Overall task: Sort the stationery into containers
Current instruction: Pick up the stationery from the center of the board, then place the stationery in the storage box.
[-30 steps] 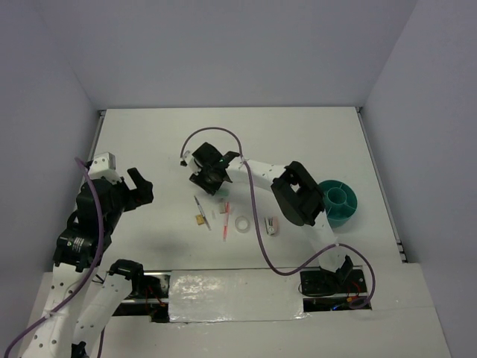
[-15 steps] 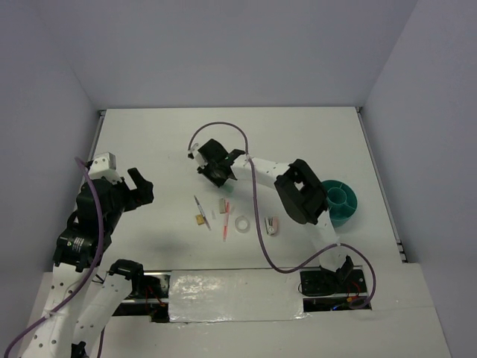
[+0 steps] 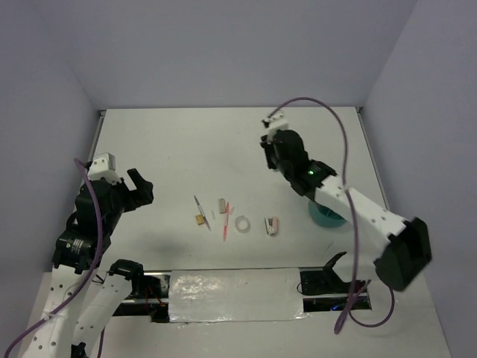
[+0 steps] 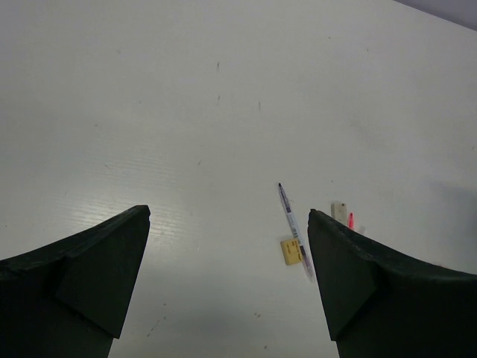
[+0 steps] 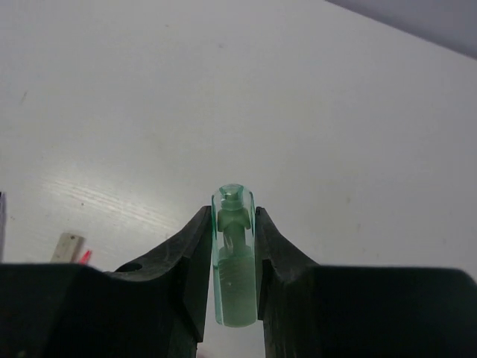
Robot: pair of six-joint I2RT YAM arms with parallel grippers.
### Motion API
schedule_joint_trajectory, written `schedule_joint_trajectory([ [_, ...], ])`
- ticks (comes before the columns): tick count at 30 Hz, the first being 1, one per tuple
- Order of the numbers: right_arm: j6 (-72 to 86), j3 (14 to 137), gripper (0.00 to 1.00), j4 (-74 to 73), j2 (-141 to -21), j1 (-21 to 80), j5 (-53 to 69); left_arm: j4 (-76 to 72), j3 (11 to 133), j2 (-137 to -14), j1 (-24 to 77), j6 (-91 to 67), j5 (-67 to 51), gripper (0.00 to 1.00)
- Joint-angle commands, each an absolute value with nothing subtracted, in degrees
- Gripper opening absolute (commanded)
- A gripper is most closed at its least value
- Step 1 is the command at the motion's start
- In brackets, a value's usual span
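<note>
You have bright, even light from above; the matte white counter (image 3: 164, 142) carries soft shadows, and only the left wrist view looks sharp.

Overhead on whole table (image 3: 186, 142); wrist views low, left sharing grey pen (image 4: 296, 231).

Top view first: my right arm (image 3: 350, 203) lies across the teal cup (image 3: 325, 217), so I get only a sliver of its rim and none of the compartments. The right gripper (image 5: 232, 212) hides its own fingertips under the wrist from up there. On its wrist camera, the mint green piece (image 5: 235, 257) is pinched between the fingers, its near end in plain view between them, and I can't make out what it is. Left of those fingers, a small grey piece (image 5: 67, 247) and the tip of a pink pen (image 5: 84, 256) poke out; the rest is covered. Both fingers of the left gripper (image 4: 229, 211) run off the bottom edge, and its right finger hides all but that pen's tip.
</note>
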State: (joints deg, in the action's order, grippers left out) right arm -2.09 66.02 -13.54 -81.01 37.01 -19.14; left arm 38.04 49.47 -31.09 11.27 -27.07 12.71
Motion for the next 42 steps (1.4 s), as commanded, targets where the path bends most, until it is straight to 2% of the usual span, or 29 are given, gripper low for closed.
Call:
schedule_joint_trajectory([
  [1, 6.0, 54.8, 0.0, -11.8, -67.6, 34.0, -24.5, 35.1, 50.1, -30.6, 11.6, -25.8, 11.0, 0.99],
  [7, 12.4, 45.4, 0.0, -20.2, -53.4, 31.6, -31.0, 34.9, 50.1, -31.2, 11.6, -25.6, 10.0, 0.99],
  [14, 17.3, 40.1, 0.0, -24.0, -48.2, 27.2, -35.7, 34.7, 49.9, -31.6, 11.7, -25.3, 9.2, 0.99],
  [21, 14.1, 34.9, 0.0, -19.4, -42.9, 27.0, -38.4, 34.5, 50.0, -32.8, 12.0, -25.0, 8.3, 0.99],
  [36, 9.1, 35.0, 0.0, -15.6, -47.5, 25.4, -41.5, 34.2, 50.0, -34.3, 12.4, -24.7, 7.0, 0.99],
  [38, 10.2, 35.1, 0.06, -16.1, -48.8, 25.4, -43.5, 34.1, 49.9, -34.5, 12.4, -24.6, 6.9, 0.99],
  [42, 10.5, 34.5, 0.1, -15.9, -49.6, 25.5, -42.5, 34.0, 49.9, -34.6, 12.5, -24.5, 6.8, 0.99],
])
